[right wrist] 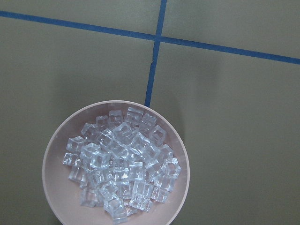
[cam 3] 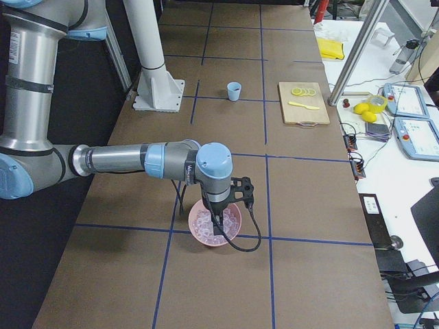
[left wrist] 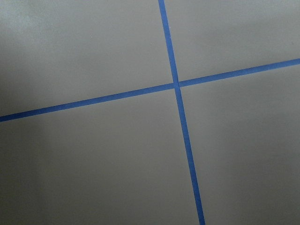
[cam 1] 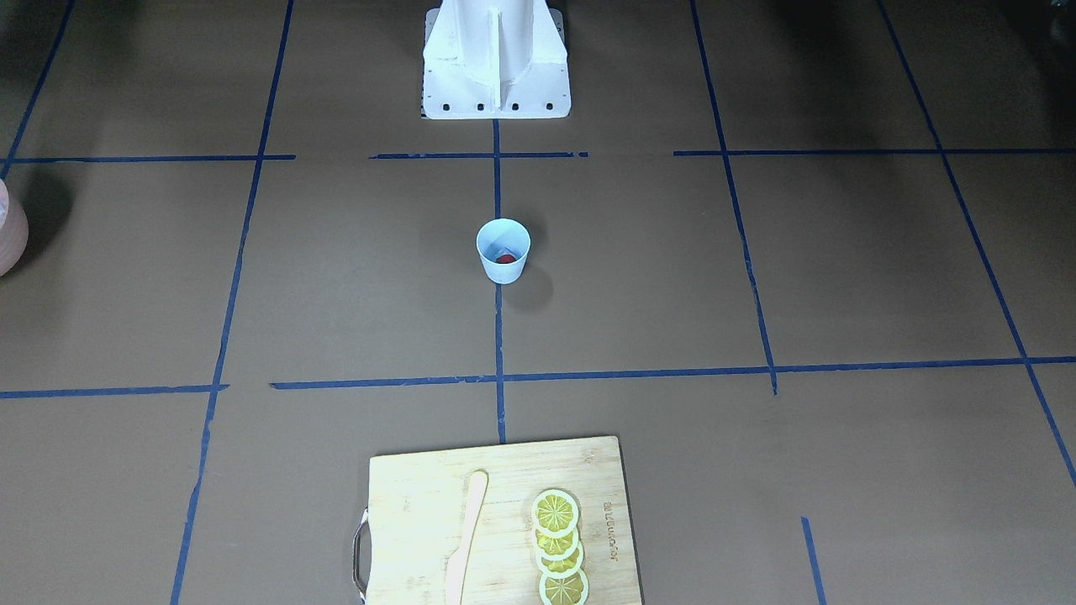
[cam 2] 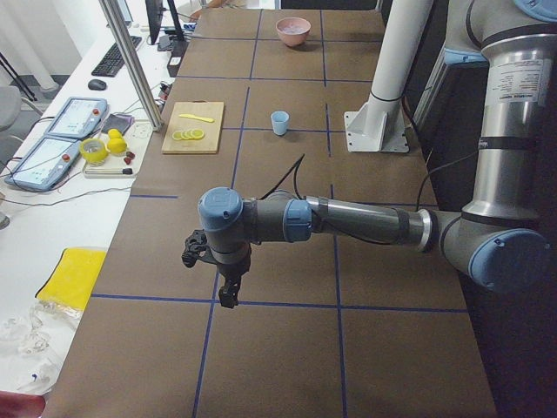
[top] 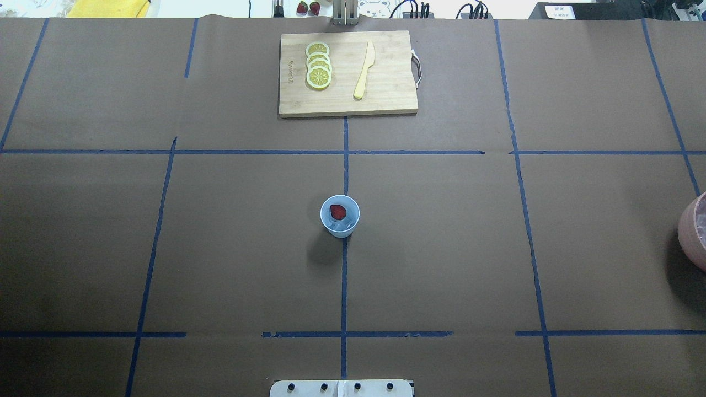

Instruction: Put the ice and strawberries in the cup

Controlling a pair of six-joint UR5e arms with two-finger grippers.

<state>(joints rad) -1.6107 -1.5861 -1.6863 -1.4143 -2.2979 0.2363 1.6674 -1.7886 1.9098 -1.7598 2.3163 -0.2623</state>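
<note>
The light blue cup stands upright at the table's middle, also in the front view. Inside it lie a red strawberry and pale ice. My left gripper shows only in the left side view; it hangs over bare table far from the cup, and I cannot tell if it is open. My right gripper shows only in the right side view; it points down over the pink bowl, and I cannot tell its state. The right wrist view shows that bowl full of ice cubes.
A wooden cutting board at the table's far side carries lemon slices and a pale knife. The pink bowl sits at the table's right end. The left wrist view shows only brown paper and crossing blue tape.
</note>
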